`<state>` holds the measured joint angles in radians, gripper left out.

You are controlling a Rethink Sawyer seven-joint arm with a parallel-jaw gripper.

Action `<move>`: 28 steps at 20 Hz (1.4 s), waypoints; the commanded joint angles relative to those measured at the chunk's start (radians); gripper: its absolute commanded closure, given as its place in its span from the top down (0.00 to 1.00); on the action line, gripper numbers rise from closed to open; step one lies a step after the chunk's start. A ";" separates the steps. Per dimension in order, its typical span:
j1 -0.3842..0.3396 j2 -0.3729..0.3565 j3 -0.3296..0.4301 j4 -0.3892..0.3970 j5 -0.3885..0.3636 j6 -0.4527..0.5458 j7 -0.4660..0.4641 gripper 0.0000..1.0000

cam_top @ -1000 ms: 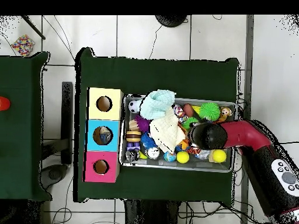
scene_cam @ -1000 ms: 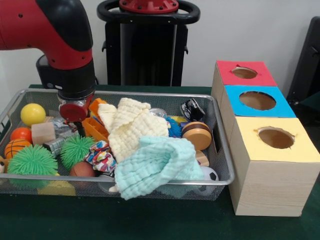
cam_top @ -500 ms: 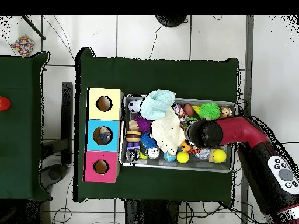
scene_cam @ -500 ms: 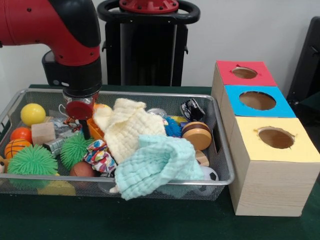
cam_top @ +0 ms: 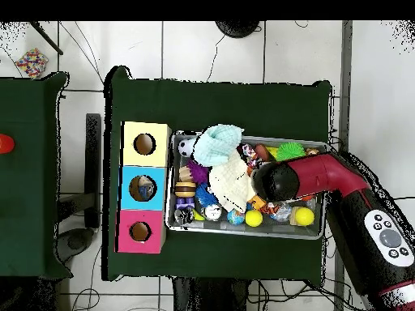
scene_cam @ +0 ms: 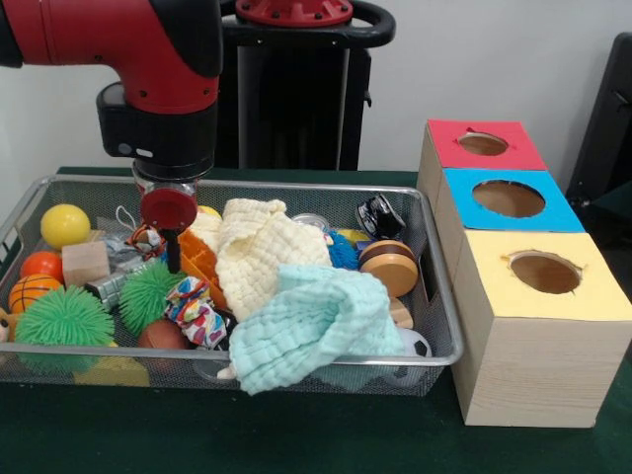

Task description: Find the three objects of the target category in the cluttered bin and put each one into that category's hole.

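Observation:
A wire mesh bin (scene_cam: 434, 296) holds a jumble of toys and cloths. My gripper (scene_cam: 172, 255) hangs inside its left half, low over an orange plastic piece (scene_cam: 202, 265) and right beside a cream cloth (scene_cam: 259, 252). It holds nothing. A mint cloth (scene_cam: 311, 326) drapes over the bin's front rim. Three boxes with round holes stand to the right: red (scene_cam: 484, 145), blue (scene_cam: 509, 197) and yellow (scene_cam: 543, 272). From overhead, the arm's wrist (cam_top: 271, 180) covers the gripper above the bin (cam_top: 243, 229); the boxes (cam_top: 143, 188) stand to its left.
Around the gripper lie a yellow ball (scene_cam: 64, 225), a wooden block (scene_cam: 85, 263), two green spiky balls (scene_cam: 150, 294), an orange ball (scene_cam: 41, 265) and a patterned fabric ball (scene_cam: 197, 311). A wooden yo-yo (scene_cam: 390, 267), black toy car (scene_cam: 380, 215) and soccer ball (scene_cam: 417, 344) sit at the right end.
The arm has slid rightward in the front view, closer to the cream cloth, and risen slightly. The cream cloth's left edge has bunched up and shifted.

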<state>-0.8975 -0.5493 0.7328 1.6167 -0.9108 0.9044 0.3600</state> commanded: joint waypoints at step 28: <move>0.038 0.006 -0.051 -0.114 -0.048 0.206 -0.323 1.00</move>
<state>-0.8270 -0.5629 0.6678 1.5624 -0.9963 0.9873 0.3594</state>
